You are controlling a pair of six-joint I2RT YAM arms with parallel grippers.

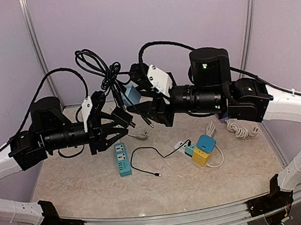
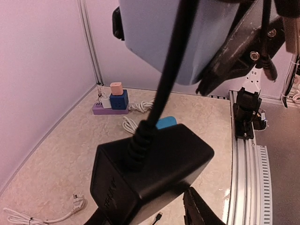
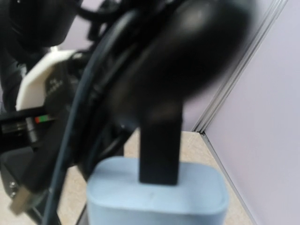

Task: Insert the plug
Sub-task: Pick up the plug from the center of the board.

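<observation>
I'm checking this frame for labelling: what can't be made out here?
Black adapter prongs: left wrist view, hidden behind its own body.
Light blue block socket holes: right wrist view, blurred, crossed by a black finger.
Left pincer grip: left wrist view, fingers cut by bottom edge; contact with adapter unclear.

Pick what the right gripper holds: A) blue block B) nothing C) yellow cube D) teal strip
A: the right gripper is clamped on the blue block up in the air, while the yellow cube and teal strip lie on the table.
</observation>
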